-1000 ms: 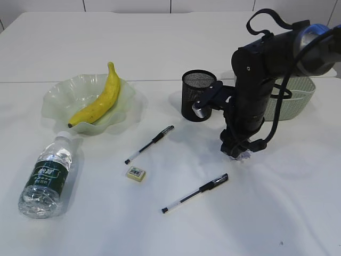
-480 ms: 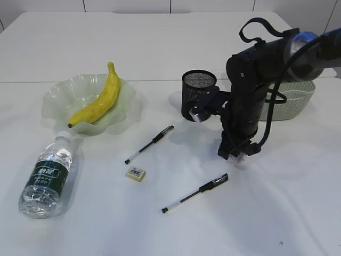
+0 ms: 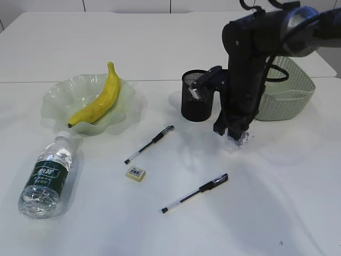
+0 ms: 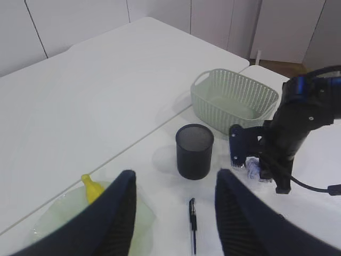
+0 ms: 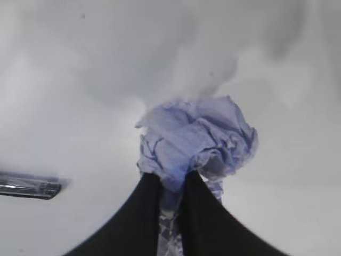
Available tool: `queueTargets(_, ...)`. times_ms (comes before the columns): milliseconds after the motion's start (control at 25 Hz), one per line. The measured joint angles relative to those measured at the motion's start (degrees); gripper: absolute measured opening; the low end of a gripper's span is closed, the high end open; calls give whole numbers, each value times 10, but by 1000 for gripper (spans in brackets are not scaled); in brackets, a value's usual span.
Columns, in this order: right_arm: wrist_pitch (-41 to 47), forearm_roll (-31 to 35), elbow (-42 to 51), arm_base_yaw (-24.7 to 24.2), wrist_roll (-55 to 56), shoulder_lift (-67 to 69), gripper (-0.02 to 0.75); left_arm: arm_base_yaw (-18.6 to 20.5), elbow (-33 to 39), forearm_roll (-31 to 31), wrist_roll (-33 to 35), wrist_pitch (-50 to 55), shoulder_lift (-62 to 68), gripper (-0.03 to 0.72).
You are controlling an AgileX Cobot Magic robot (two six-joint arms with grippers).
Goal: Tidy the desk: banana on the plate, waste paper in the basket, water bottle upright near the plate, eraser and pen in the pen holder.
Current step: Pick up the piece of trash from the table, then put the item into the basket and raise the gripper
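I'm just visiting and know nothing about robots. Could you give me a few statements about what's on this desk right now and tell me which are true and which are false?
1. The banana lies on the plate. True.
2. The water bottle stands upright. False: it lies on its side in front of the plate.
3. The right pincer is closed on the crumpled paper. True.
4. Both pens are in the pen holder. False: the upper pen and the lower pen lie on the table.
5. The eraser sits inside the basket. False: it lies on the table between the two pens.
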Motion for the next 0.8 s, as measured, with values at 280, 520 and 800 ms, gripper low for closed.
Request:
queueTargets(280,46,40,-88,0,11,0,54,0,0,-9,0,0,0,339)
queueTargets(520,48,40,-126,0,24,0,54,0,0,-11,-1,0,0,339)
queueTargets(800,50,26,-153,0,40,0,53,0,0,-11,-1,3,0,338)
